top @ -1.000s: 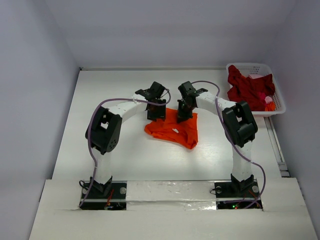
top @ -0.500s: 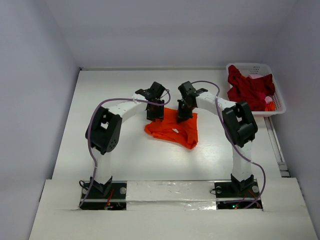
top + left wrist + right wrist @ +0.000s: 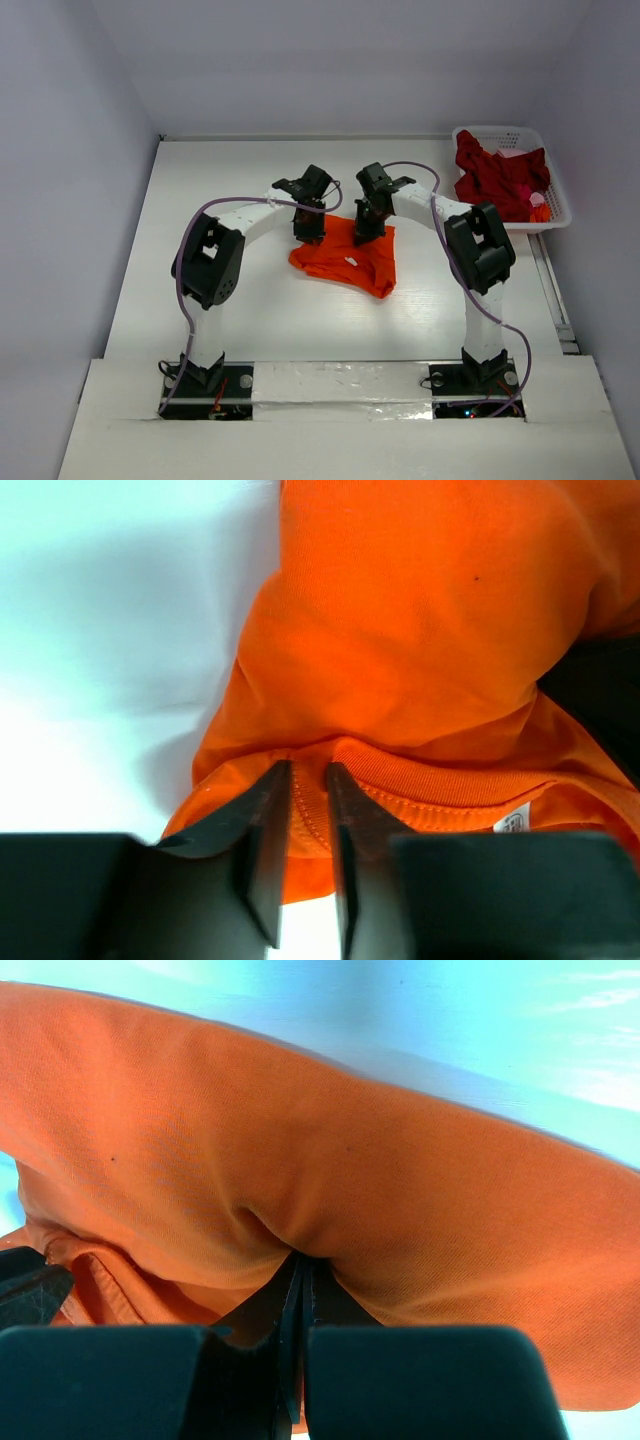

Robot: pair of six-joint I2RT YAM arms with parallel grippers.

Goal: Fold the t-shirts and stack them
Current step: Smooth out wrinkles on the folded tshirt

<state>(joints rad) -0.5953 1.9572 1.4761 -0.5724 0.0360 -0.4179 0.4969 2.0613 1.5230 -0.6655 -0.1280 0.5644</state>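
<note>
vs a second ago almost nothing has changed from the top: my left claw (image 3: pixel 310 228) has shifted a touch off toward the far-left corner of the orange t-shirt (image 3: pixel 350 258) and its fingers have drawn closer. my right claw (image 3: pixel 365 225) hasn't budged, and the shirt's outline looks the same. the orange t-shirt lies crumpled mid table (image 3: pixel 250 310) between my two arms, with both claws down on it, left claw at the left side and right claw near the middle. in the left wrist view my left claw (image 3: pixel 308 775) stands with its fingers narrowly apart, astride the ribbed collar (image 3: pixel 420 785) of the orange t-shirt (image 3: pixel 420 630). cloth shows in the slit at the tips, but i can't tell if it's pinched. in the right wrist view my right claw (image 3: pixel 300 1265) is pressed together on a pucker of the orange t-shirt (image 3: pixel 300 1160), the cloth gathered into the tips. the crimson t-shirt (image 3: pixel 495 175) is heaped in the white lattice basket (image 3: pixel 558 205) at the far right of the table, well apart from the orange one. labels: a white tag (image 3: pixel 513 820) sits inside the collar, seen from the top as a small white fleck (image 3: pixel 352 261). its print is too small to read.
</note>
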